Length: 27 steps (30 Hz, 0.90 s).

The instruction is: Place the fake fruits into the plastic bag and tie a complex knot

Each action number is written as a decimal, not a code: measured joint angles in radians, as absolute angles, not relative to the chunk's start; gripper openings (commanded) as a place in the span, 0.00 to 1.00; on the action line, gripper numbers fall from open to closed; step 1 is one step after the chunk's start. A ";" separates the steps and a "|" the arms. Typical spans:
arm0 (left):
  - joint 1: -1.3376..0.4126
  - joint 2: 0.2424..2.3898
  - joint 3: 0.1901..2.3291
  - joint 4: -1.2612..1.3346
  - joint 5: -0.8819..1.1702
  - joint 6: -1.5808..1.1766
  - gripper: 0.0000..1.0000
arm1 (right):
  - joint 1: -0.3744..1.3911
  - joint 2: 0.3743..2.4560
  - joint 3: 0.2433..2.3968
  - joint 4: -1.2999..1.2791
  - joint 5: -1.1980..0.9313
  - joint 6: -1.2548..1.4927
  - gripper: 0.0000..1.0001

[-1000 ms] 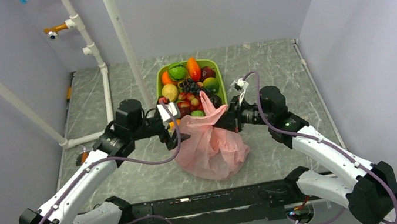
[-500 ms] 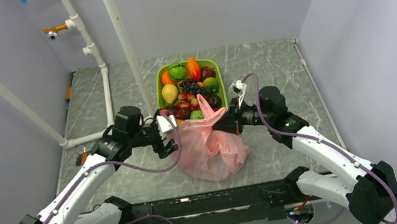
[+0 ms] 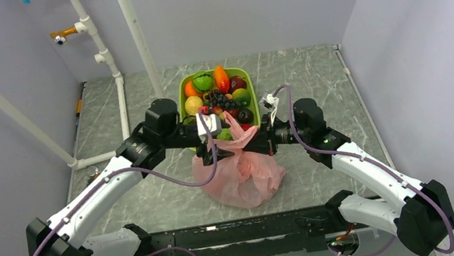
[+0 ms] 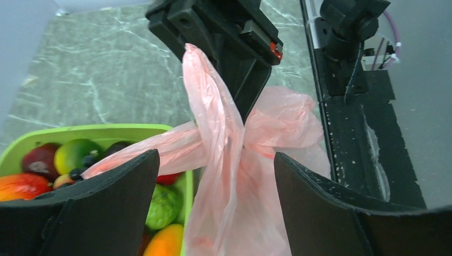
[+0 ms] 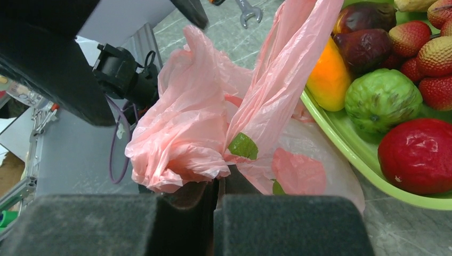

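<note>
The pink plastic bag (image 3: 242,172) lies in front of the lime-green tray (image 3: 181,99), which holds several fake fruits (image 3: 217,89). My right gripper (image 3: 260,139) is shut on the bag's gathered top (image 5: 181,144). Red and green fruit shapes (image 5: 298,173) show through the film. My left gripper (image 3: 206,150) stands open, its fingers (image 4: 122,192) on either side of an upright handle strip (image 4: 210,117) without pinching it. The two handle strips cross in a twisted bunch (image 4: 242,130) at the right gripper's tips (image 4: 242,101); whether it is a tight knot I cannot tell.
White pipes (image 3: 114,83) stand at the table's back left. Grey walls close in both sides. The tray's near rim (image 5: 341,144) touches the bag. A black rail (image 4: 352,133) runs along the table's near edge.
My left arm has shifted a little right and up, near the bag's top handles. The right gripper kept its hold and barely moved.
</note>
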<state>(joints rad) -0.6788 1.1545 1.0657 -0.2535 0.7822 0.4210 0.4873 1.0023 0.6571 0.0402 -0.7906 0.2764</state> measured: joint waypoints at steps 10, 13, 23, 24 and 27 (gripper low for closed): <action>-0.725 1.270 1.079 -0.233 0.736 0.398 0.34 | 0.487 1.002 0.674 -0.001 -0.805 0.259 0.25; -0.727 1.303 1.095 -0.250 0.727 0.405 0.20 | 0.487 1.002 0.674 -0.007 -0.815 0.251 0.38; -0.728 1.308 1.095 -0.269 0.759 0.435 0.00 | 0.487 0.986 0.672 -0.083 -0.820 0.205 0.82; -0.728 1.308 1.095 -0.270 0.767 0.441 0.00 | 0.487 0.981 0.667 -0.082 -0.821 0.204 0.82; -0.729 1.308 1.095 -0.275 0.793 0.464 0.00 | 0.487 0.978 0.652 -0.078 -0.822 0.205 0.80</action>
<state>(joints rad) -0.7292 1.3083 1.0950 -0.2749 0.7933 0.4644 0.4873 0.9779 0.6521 -0.0780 -0.8215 0.2047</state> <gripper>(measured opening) 0.010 0.813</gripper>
